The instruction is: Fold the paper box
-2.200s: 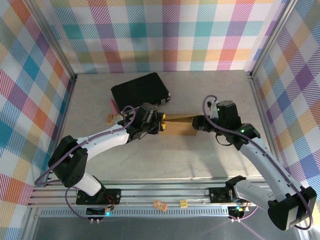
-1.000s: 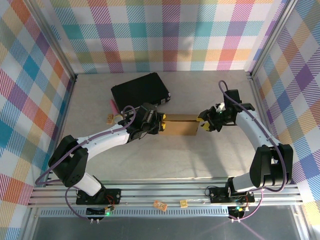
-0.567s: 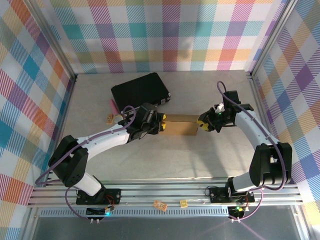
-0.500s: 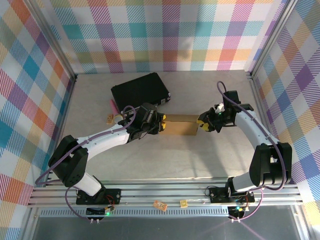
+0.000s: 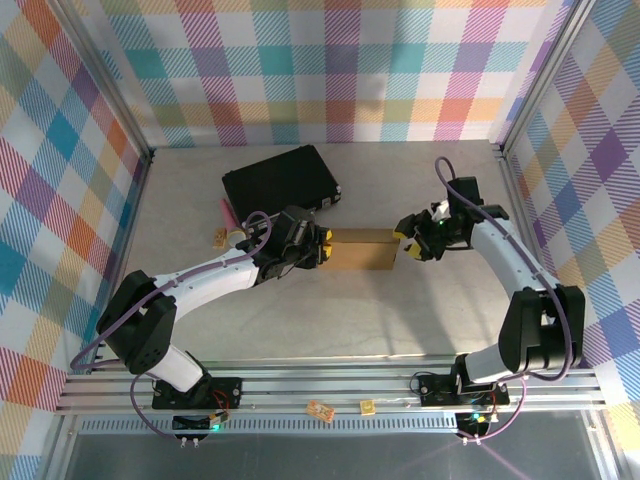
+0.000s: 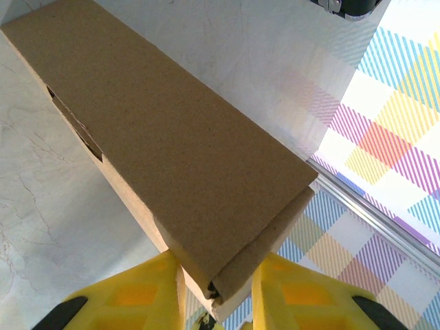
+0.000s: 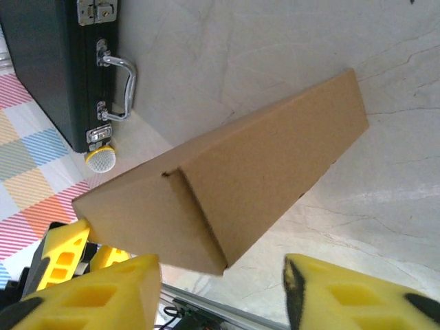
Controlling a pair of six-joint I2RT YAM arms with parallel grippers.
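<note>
**Box closed up mid-table, left claw clamped on it, right claw open**

The plain brown cardboard paper box (image 5: 360, 252) lay closed up as a long, thick shape near the middle of the grey table (image 5: 450, 310). Its long axis ran left to right between the two arms.

In the left wrist view the paper box (image 6: 172, 144) ran away from the camera, with a narrow slit gaping along its left side edge. The layers at its near end were slightly parted.

The left gripper (image 5: 322, 250) was at the box's left end. From its own camera, the left gripper (image 6: 216, 292) had its yellow fingers (image 6: 130, 299) pressed against either side of that end, clamped on the cardboard.

The right gripper (image 5: 405, 245) was at the box's right end. In the right wrist view the paper box (image 7: 234, 185) sat with its near corner between the jaws. The right gripper (image 7: 220, 292) had its yellow fingers (image 7: 103, 295) spread wide, with one right at the cardboard's edge and a clear gap only on the other side.

The black hard case (image 5: 280, 182) lay behind the box on its left, close but apart. Its metal handle (image 7: 124, 86) faced the box. A small pink item (image 5: 228, 210) and a small tan block (image 5: 220, 237) lay near the case's left front corner. I couldn't tell what either one was.
</note>
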